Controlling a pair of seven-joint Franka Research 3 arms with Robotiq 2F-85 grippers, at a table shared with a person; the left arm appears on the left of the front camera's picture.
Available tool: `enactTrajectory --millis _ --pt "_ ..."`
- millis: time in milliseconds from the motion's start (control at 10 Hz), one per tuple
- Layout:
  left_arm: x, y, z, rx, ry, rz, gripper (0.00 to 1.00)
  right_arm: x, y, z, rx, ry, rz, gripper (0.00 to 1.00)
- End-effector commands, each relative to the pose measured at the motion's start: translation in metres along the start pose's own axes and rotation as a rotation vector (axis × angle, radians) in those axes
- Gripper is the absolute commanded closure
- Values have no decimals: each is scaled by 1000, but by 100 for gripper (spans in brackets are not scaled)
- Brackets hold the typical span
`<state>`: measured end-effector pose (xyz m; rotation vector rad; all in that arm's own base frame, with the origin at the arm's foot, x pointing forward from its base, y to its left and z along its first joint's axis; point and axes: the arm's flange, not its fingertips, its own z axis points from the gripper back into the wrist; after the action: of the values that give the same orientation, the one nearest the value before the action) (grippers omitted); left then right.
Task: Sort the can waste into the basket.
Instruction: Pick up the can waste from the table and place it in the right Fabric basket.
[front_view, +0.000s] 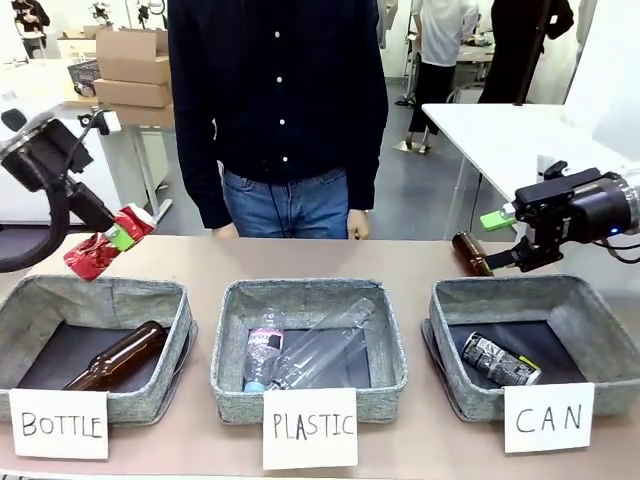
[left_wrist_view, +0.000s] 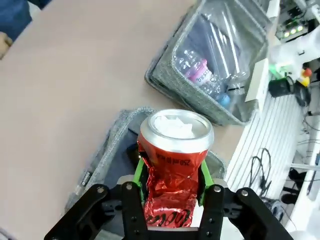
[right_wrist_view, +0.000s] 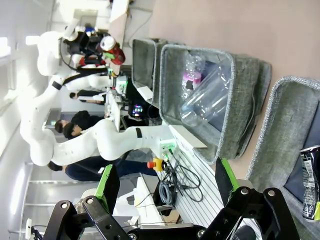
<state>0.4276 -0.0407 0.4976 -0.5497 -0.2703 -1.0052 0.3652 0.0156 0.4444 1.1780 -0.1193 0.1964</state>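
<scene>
In the front view the person (front_view: 278, 110) is cut off above the shoulders by the top edge. The brown bottle (front_view: 471, 253) on the table (front_view: 300, 255) is partly hidden behind the right gripper (front_view: 497, 243). The left gripper (front_view: 118, 235) covers the middle of the red can (front_view: 92, 256). In the left wrist view the red can's (left_wrist_view: 172, 165) lower print is crumpled and cut off at the bottom edge, unreadable. In the right wrist view the dark can (right_wrist_view: 311, 182) runs off the right edge, as does the CAN basket (right_wrist_view: 280, 130). The plastic bottle's label (front_view: 263, 342) is too small to read.
</scene>
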Motion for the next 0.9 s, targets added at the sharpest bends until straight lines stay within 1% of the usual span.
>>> enactTrajectory --millis 0,100,200,300,400,500,600,700,800 --pt "9 0 -20 -114 -104 -208 56 0 29 14 -84 -10 32 0" --pt "67 -12 -35 -98 -183 -351 56 -2 49 32 -121 -31 58 0" --pt "138 -48 -57 -92 -160 -507 56 -11 59 64 -192 -95 60 0" --pt "196 -90 -81 -84 -83 -624 56 -25 53 100 -252 -175 27 0" --pt "247 -136 -108 -133 -155 -643 56 -46 37 136 -296 -266 -49 0" --pt "282 -183 -139 -171 -114 -714 56 -70 15 166 -290 -324 -121 0" --pt "313 -228 -178 -99 -77 -816 56 -99 -14 189 -308 -387 -228 0" --pt "337 -254 -212 -113 -51 -876 56 -123 -32 201 -302 -418 -272 0" --pt "359 -274 -252 -166 -38 -910 56 -148 -50 212 -219 -460 -290 0"
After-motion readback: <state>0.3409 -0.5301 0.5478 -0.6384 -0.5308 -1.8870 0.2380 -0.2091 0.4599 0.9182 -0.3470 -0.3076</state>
